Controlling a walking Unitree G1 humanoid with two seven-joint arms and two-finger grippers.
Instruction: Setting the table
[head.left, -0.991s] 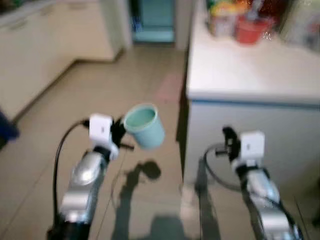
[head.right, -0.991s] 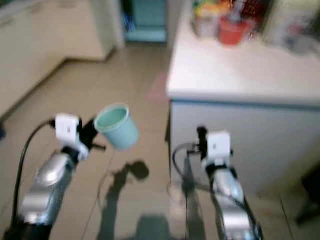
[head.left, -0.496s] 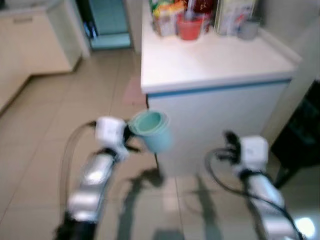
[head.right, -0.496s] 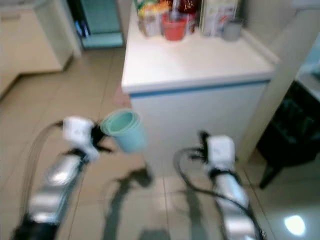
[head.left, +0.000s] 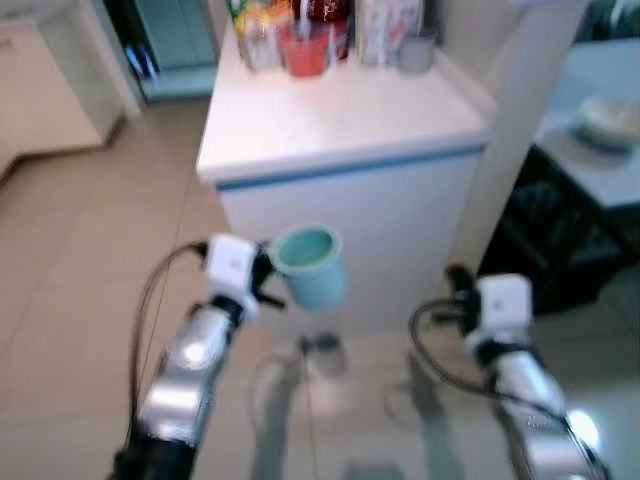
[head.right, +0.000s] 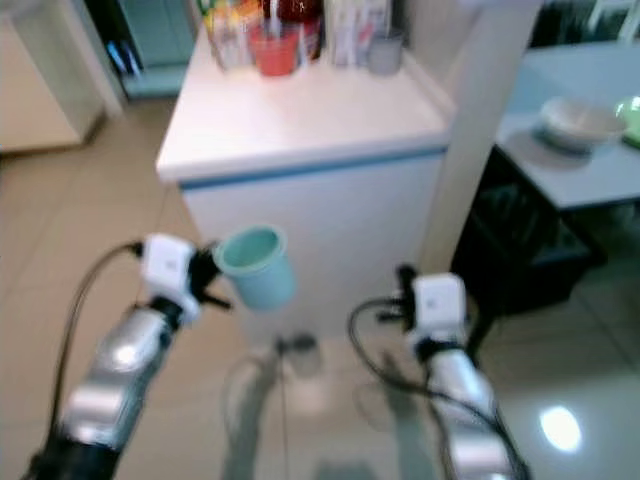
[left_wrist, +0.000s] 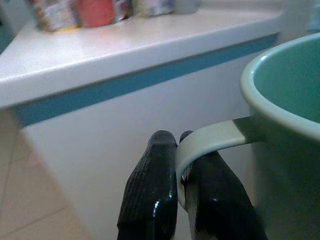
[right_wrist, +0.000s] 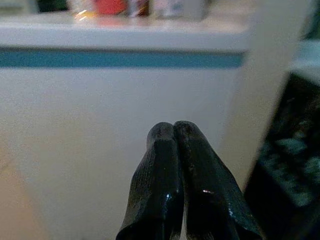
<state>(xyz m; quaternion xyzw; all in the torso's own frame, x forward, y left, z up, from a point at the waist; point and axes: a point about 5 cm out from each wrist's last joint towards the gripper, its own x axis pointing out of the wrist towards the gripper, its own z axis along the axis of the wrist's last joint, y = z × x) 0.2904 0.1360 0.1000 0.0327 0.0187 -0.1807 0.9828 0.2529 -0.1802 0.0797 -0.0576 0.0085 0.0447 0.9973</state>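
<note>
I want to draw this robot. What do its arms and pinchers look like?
Both arms are shiny silver tubes. At each wrist sits a white, boxy block, and a thin black cable loops out beside it. The left gripper and the right gripper each have two long, glossy black fingers, thick at the base and rounded at the tips.

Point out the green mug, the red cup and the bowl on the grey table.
green mug (head.left: 310, 268), left eye view, on its outer wall.
red cup (head.right: 273, 51), right eye view, on its side.
bowl (head.right: 577, 123), right eye view, on its rim.
</note>
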